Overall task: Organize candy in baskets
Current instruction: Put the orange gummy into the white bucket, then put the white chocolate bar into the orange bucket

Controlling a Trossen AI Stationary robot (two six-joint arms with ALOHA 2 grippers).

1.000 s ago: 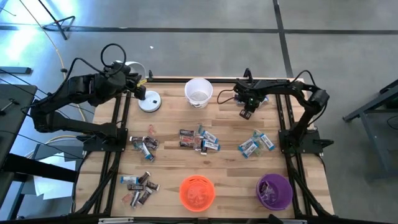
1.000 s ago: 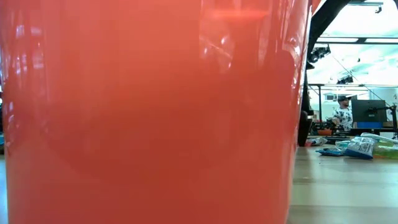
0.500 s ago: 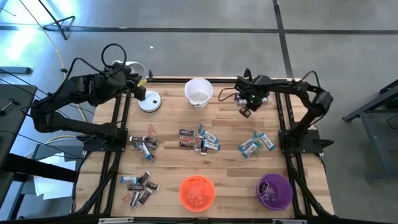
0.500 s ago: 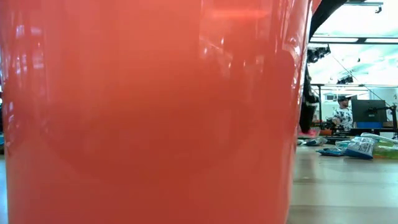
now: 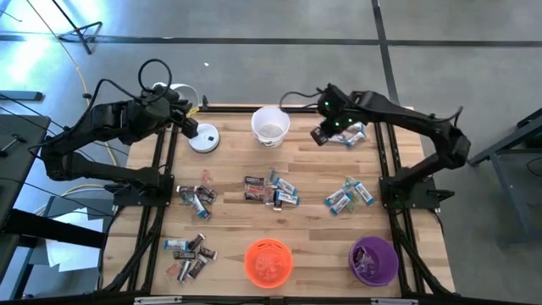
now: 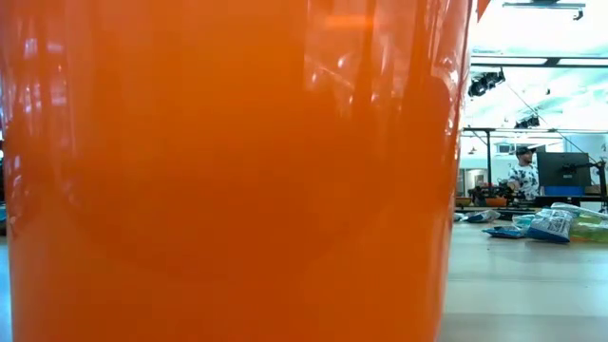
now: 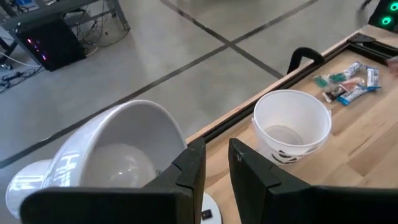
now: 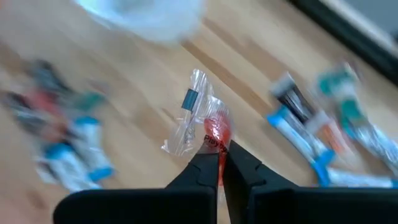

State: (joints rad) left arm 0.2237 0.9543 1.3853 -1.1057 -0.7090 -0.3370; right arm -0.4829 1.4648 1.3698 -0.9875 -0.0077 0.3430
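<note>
My right gripper (image 5: 318,135) hangs over the table's far side, just right of the white basket (image 5: 271,125), shut on a red candy in a clear wrapper (image 8: 214,132). The orange basket (image 5: 268,261) and the purple basket (image 5: 373,259) stand at the near edge. Wrapped candy lies in loose piles: mid-table (image 5: 273,191), right (image 5: 347,196), far right (image 5: 351,134), left (image 5: 196,196) and near left (image 5: 190,254). My left gripper (image 7: 216,163) waits at the far left corner beside the white lamp (image 7: 118,155), its fingers a narrow gap apart. My right gripper pinches the red candy by the near end of its clear wrapper (image 8: 217,148) between the two fingertips (image 8: 205,163). The red piece and the twisted wrapper tail (image 8: 193,99) stick out past the fingers. The candy is lifted clear of the table.
The lamp's round base (image 5: 203,138) sits at the far left of the table. In the low view the orange basket's wall (image 6: 228,171) fills most of the picture, with blue-wrapped candy (image 6: 551,223) to its right. A person (image 6: 521,171) shows far off in the room.
My right gripper has risen from the table near the far right candy pile and moved left and toward the far edge, closer to the white basket, carrying the red candy. Its arm has left the low view. The far right pile now lies partly uncovered.
</note>
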